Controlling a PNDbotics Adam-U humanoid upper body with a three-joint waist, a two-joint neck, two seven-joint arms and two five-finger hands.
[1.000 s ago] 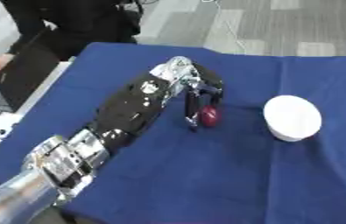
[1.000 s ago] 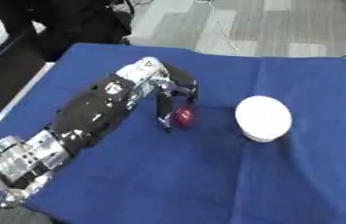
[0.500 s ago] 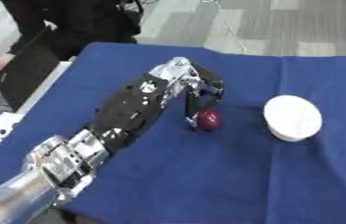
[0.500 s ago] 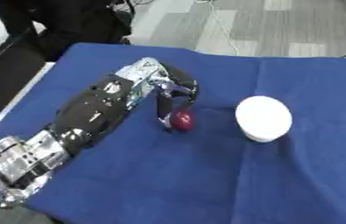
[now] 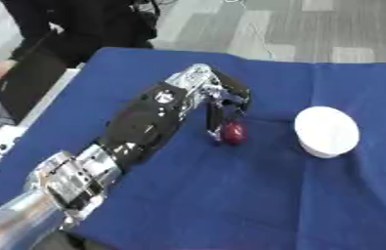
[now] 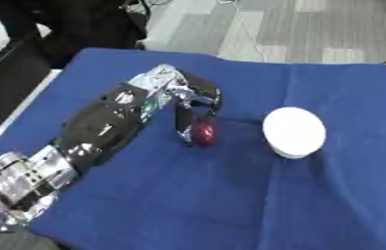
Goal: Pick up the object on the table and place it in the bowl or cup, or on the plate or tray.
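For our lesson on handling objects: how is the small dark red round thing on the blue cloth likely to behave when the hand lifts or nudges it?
The dark red round object looks rounded all over, so it would probably roll if nudged. It seems small beside the left hand, so it is likely light. Its surface looks smooth, so it may slip between the curled fingers; the white bowl stands apart to its right.

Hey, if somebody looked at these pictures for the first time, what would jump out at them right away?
The long black and silver left arm crossing the blue table from the lower left, its left hand curled down around a small dark red object at mid-table. To the right of that sits a white bowl, apart from the hand.
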